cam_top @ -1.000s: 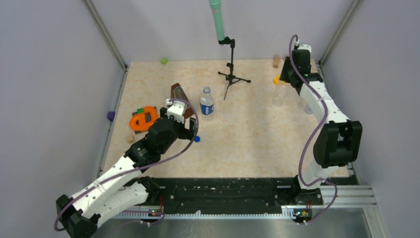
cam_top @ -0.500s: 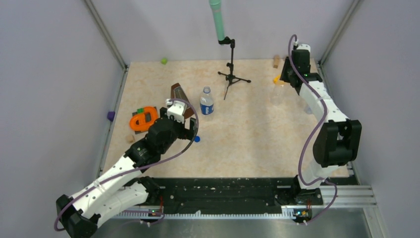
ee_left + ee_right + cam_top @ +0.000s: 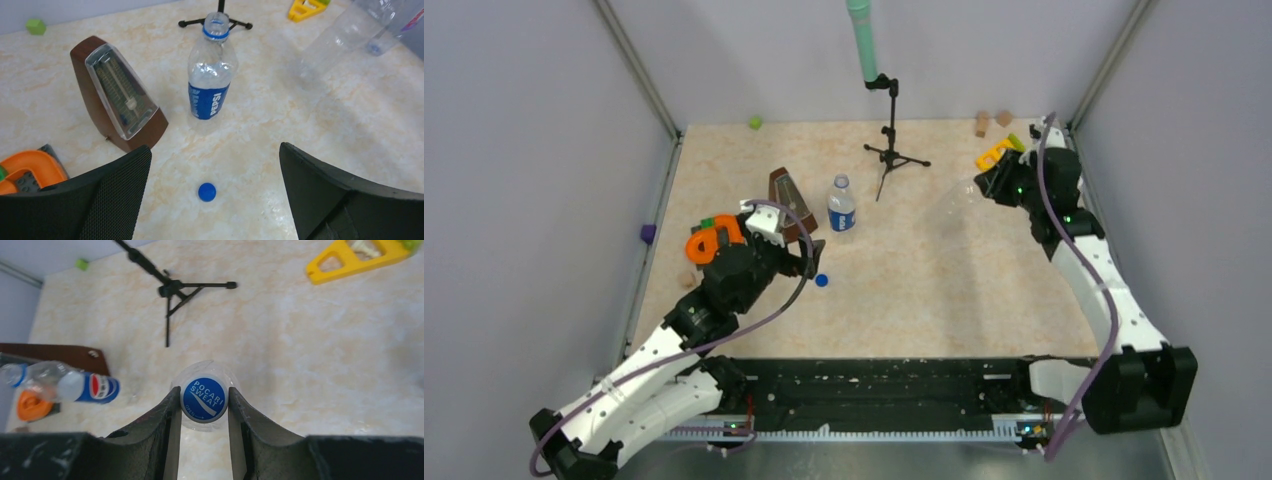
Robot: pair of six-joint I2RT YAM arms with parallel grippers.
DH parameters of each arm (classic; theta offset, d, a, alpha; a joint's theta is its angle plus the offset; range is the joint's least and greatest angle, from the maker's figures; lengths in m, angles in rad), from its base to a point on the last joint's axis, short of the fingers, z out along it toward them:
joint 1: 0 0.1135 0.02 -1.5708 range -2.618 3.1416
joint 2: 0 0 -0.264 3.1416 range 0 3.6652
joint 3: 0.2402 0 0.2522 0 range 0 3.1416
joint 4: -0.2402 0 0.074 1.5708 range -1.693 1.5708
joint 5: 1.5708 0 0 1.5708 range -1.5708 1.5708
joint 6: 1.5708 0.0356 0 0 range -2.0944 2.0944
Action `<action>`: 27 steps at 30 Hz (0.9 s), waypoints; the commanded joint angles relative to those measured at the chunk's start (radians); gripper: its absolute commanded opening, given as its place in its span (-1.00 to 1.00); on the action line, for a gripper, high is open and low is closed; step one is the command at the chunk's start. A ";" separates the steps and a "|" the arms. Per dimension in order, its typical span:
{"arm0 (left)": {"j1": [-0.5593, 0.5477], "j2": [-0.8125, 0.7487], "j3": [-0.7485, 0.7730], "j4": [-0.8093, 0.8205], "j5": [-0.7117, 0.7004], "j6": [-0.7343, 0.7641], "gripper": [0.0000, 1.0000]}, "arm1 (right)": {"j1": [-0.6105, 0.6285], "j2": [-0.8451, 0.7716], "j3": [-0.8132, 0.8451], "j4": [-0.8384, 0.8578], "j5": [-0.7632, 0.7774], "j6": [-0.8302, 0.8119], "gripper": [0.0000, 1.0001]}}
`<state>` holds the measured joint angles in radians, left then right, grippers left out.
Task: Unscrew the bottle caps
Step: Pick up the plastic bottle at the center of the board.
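The left pincer (image 3: 215,150) is apart, one blue cap (image 3: 206,191) on the table well below it; the right pincer (image 3: 204,397) clamps one printed cap (image 3: 204,400).

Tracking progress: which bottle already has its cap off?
The clear plastic Pepsi-labelled bottle: its neck is open, a small dark blue cap lies nearby. The plain clear bottle has its Pocari Sweat cap on, gripped by the right pincer.

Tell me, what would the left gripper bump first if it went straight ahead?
Probably the Pepsi bottle; the blue cap lies on the table well below its open fingers. Depth is hard to judge.
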<state>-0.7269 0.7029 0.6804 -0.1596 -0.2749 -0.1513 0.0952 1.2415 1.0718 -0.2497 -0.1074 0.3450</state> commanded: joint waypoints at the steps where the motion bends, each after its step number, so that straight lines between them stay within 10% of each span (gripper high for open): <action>1: 0.004 -0.016 -0.009 0.132 0.095 -0.023 0.97 | -0.012 -0.170 -0.129 0.114 -0.256 0.147 -0.98; 16: 0.004 0.109 0.053 0.234 0.513 -0.011 0.95 | -0.005 -0.427 -0.327 0.162 -0.744 0.332 -1.00; 27: 0.004 0.247 0.111 0.283 0.746 -0.027 0.88 | 0.174 -0.376 -0.370 0.337 -0.748 0.395 -1.00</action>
<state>-0.7269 0.9344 0.7364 0.0547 0.3809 -0.1741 0.2089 0.8425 0.6746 -0.0147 -0.8402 0.7139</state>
